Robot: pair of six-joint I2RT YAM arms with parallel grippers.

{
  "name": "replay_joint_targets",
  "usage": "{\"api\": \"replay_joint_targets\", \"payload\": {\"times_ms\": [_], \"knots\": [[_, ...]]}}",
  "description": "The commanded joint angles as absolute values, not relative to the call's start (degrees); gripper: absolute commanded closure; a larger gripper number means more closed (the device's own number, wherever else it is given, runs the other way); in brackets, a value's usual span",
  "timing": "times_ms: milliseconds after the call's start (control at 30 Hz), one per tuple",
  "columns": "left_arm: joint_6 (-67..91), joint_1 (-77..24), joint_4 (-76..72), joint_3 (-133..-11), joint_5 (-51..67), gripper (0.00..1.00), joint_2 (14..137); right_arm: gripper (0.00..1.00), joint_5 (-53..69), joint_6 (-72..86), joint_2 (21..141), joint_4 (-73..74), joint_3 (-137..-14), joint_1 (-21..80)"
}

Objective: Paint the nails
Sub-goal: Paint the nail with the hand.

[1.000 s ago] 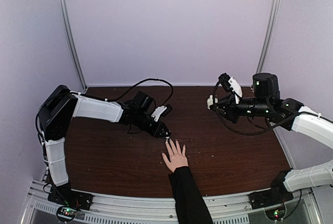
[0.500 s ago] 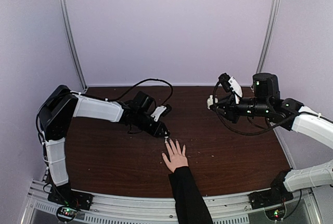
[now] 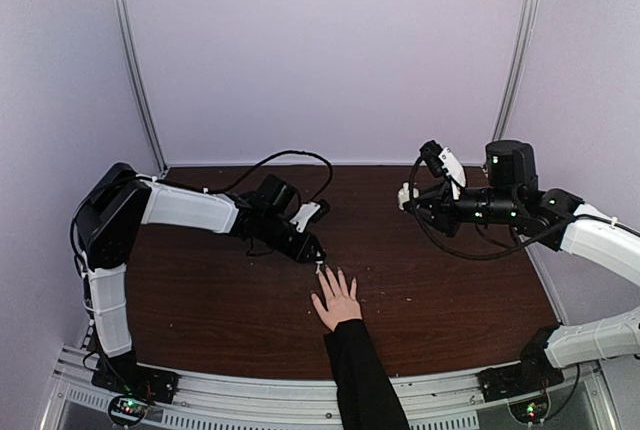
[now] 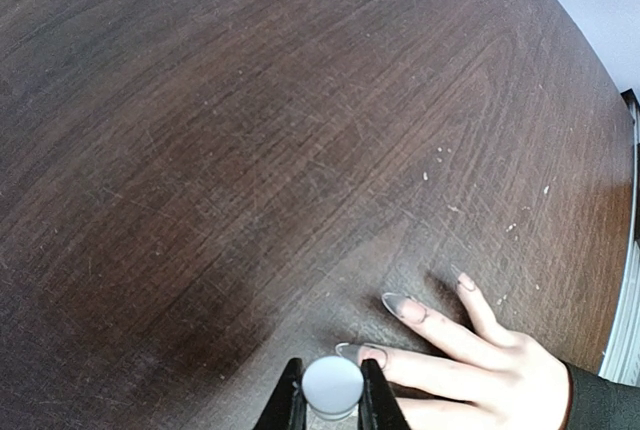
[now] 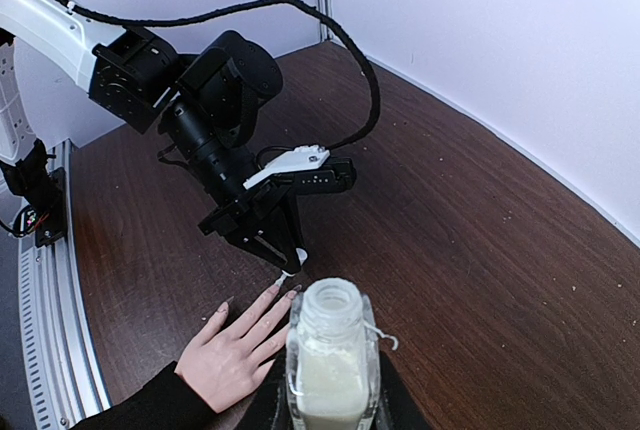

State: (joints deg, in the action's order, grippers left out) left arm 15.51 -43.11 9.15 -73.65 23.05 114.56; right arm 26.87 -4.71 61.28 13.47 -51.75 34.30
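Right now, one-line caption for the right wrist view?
Right gripper holds an open clear bottle; left gripper poises the white-capped brush at the nails of the hand.

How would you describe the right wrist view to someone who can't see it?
An open clear bottle of pale liquid fills the near foreground. Beyond it, the left gripper holds a white cap with a brush at the fingertips of a hand lying flat on a dark wooden table.

Left end effector (image 3: 316, 256) behind hand (image 3: 338, 306) on table (image 3: 200, 290)
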Motion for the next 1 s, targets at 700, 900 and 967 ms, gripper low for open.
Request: {"api": "replay_joint_targets", "payload": {"times_ms": [700, 900, 967], "knots": [[14.3, -42.5, 7.3, -73.2, 22.0, 1.0, 109.5, 1.0, 25.7, -4.9, 59.9, 12.5, -51.2, 34.0], [14.5, -42.7, 5.5, -72.1, 26.3, 1.0, 109.2, 1.0, 25.8, -4.9, 59.8, 12.5, -51.2, 33.9], [14.4, -42.8, 5.3, -72.0, 27.0, 1.0, 109.6, 1.0, 25.8, -4.9, 59.8, 12.7, -51.2, 34.0]]}}
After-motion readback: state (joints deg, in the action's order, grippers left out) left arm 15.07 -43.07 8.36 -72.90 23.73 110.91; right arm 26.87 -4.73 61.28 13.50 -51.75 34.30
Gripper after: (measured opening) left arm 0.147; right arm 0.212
